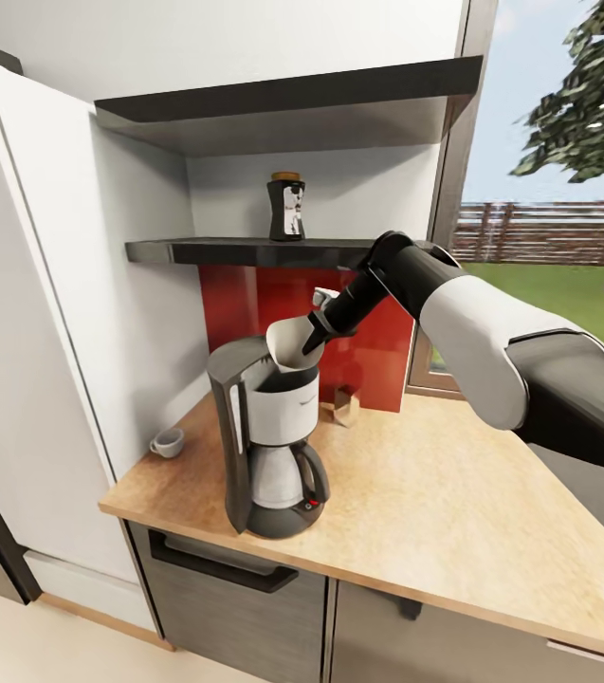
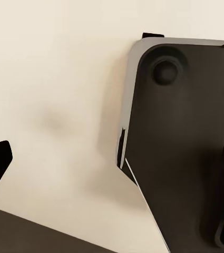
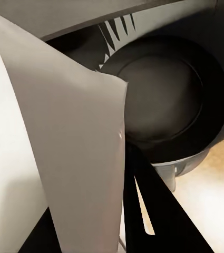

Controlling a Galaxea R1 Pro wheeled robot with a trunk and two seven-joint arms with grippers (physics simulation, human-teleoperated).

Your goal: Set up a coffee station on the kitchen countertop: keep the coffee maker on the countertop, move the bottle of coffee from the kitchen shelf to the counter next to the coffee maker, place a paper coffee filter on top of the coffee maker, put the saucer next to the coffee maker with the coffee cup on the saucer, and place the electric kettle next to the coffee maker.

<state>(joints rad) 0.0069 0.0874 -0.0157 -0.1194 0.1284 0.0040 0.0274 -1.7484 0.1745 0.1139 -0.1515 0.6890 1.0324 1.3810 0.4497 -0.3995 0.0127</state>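
Over the coffee maker, centre of the head view: my right gripper (image 1: 313, 334) holds the paper coffee filter (image 1: 292, 349), a pale cone poised at the open top of the coffee maker (image 1: 268, 441).

Tool state: right fingers are pinched closed on the filter's upper edge; in the right wrist view the white paper (image 3: 64, 153) sweeps across the frame with the machine's dark round basket (image 3: 162, 97) beyond it.

Left gripper: I cannot tell whether it is open or closed; the left wrist view gives only dark shapes against a pale surface.

How the filter handles: I judge it very light, thin and floppy. It creases rather than resists, so a rim pinch is the right hold; a harder squeeze would only crumple it, and it may cling to a pad on release.

Arm pose: my right arm (image 1: 491, 332) reaches in from the right of the frame, elbow high, forearm sloping down and leftward to the machine.

Other task things: the bottle of coffee (image 1: 285, 207) stands on the dark shelf (image 1: 216, 251) in the upper centre; the coffee cup (image 1: 167, 442) sits on the kitchen countertop (image 1: 453, 512) left of the machine, no saucer under it.
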